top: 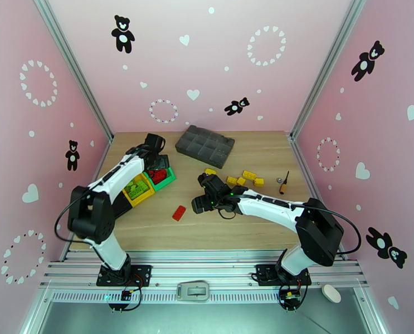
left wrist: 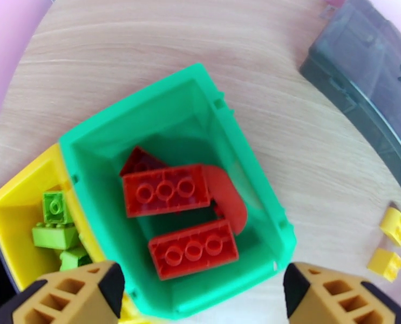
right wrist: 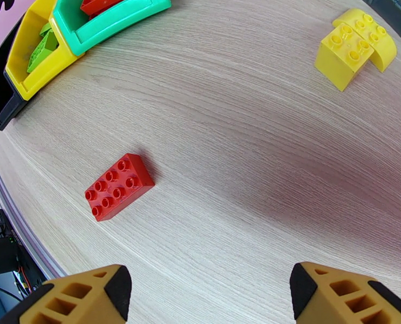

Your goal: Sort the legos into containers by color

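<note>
Left end effector wide over green bin; right end effector wide, lone red lego nearby, apart.

Bright, even light; diffuse shadow patch on table; wrist views bowed at edges, corners seemingly soft.

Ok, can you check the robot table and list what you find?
Surface: wooden table, no spills seen.
Job's things: red bricks in green bin; green bricks in yellow bin; black bin beside it; one red brick and several yellow bricks loose.
Clutter: screwdriver, grey tray.
Jaws: left jaws open above green bin; right jaws open; nothing held.
Cables: black cable looped by each arm.
Surroundings: pink walls with bears, hearts.
</note>
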